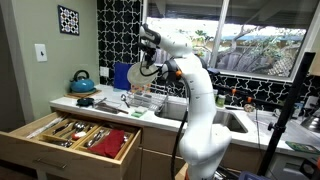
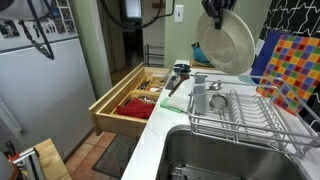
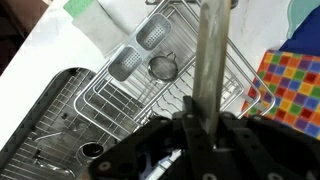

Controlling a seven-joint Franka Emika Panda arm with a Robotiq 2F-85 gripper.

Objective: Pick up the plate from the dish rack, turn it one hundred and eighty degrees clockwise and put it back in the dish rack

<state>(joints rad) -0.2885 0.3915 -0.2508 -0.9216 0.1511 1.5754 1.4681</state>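
Kitchen surroundings frame the scene: a window (image 1: 250, 35) behind the white arm, a patterned dark backsplash, and a pale table (image 2: 165, 125) running along the wall past a steel sink (image 2: 230, 155). Below the table a wooden drawer (image 2: 115, 115) stands pulled out, with cutlery in its compartments and something red in one of them. A teal kettle (image 1: 82, 80) sits on the table near the wall. The dish rack (image 2: 240, 105), low and made of thin silvery wire, stands on the table just beside the sink, and a board with a bright checkered pattern (image 2: 290, 65) leans behind it. The plate (image 2: 225, 45) is out of the rack and held up in the air above it, upright on its edge, its pale beige face towards the camera in an exterior view and apart from the wires. The hand (image 2: 218, 20) comes down from above and pinches the plate at its upper rim. In the wrist view the plate (image 3: 210, 60) shows edge-on as a narrow strip clamped between the pressed-together fingers of the hand (image 3: 207, 122), with the rack (image 3: 130, 95) below it and two small perforated pieces lying at the rack's far end.
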